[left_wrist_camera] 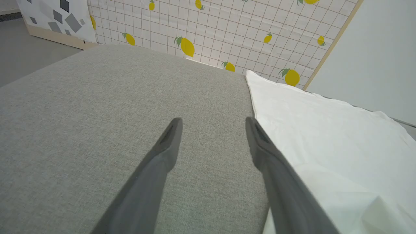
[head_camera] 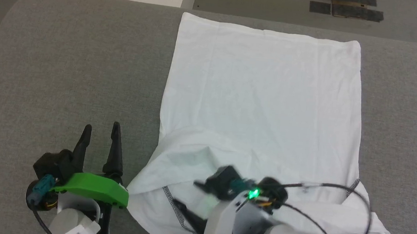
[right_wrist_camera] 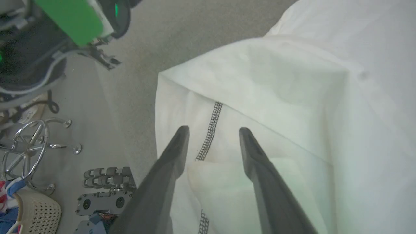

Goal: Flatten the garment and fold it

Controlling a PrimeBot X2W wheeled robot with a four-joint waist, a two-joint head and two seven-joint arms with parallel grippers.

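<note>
White garment (head_camera: 263, 99) flat on grey table (head_camera: 66, 63), near end folded.
Left gripper (head_camera: 102, 125) agape beside it; right gripper (right_wrist_camera: 213, 129) agape, empty, over zigzag seam (right_wrist_camera: 214, 117).

One garment (head_camera: 263, 99), one grey table (head_camera: 66, 63), and two grippers: left gripper (head_camera: 102, 125), right gripper (right_wrist_camera: 213, 129)

I'm looking down at a grey cloth-covered table (head_camera: 66, 63) with a rounded far-left corner. A white shirt (head_camera: 263, 99) lies on its right half. The shirt's far part is spread flat, with a straight edge close to the table's far edge. Its near part is rumpled and folded over, showing dark zigzag seams.
</note>
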